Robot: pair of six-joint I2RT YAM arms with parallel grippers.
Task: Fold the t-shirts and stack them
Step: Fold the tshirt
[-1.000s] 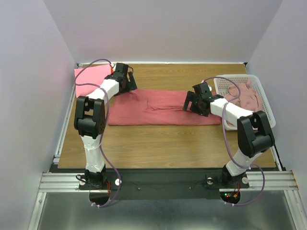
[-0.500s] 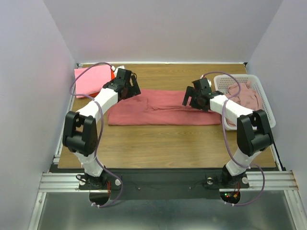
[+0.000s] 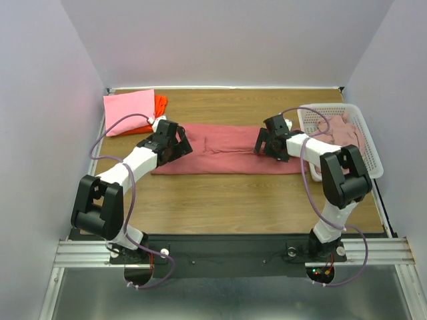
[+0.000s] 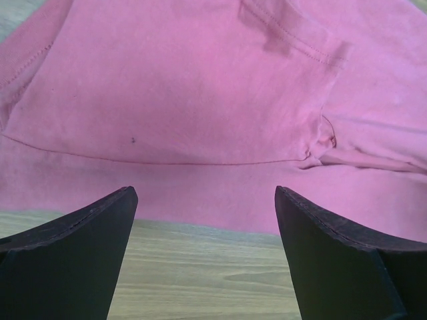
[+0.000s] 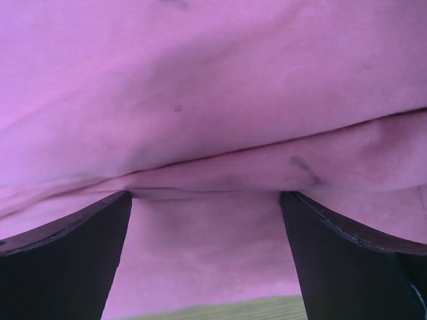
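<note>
From above, the rose-red t-shirt [image 3: 227,150] lies flat in a long band across the middle of the table [image 3: 227,200], with the left gripper [image 3: 175,143] at its left end and the right gripper [image 3: 265,141] at its right. A bright pink t-shirt [image 3: 129,105] sits folded on an orange-red t-shirt [image 3: 161,104] in the far left corner. Paler pink t-shirts [image 3: 341,133] fill the basket [image 3: 375,163]

At the left wrist, the fingers [image 4: 73,247] are spread wide and empty over the shirt's edge

At the right wrist, the fingers [image 5: 67,253] are also parted and hold nothing, just above the cloth

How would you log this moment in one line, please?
left gripper open, over rose-red shirt | right gripper open, over it | nothing grasped
</note>
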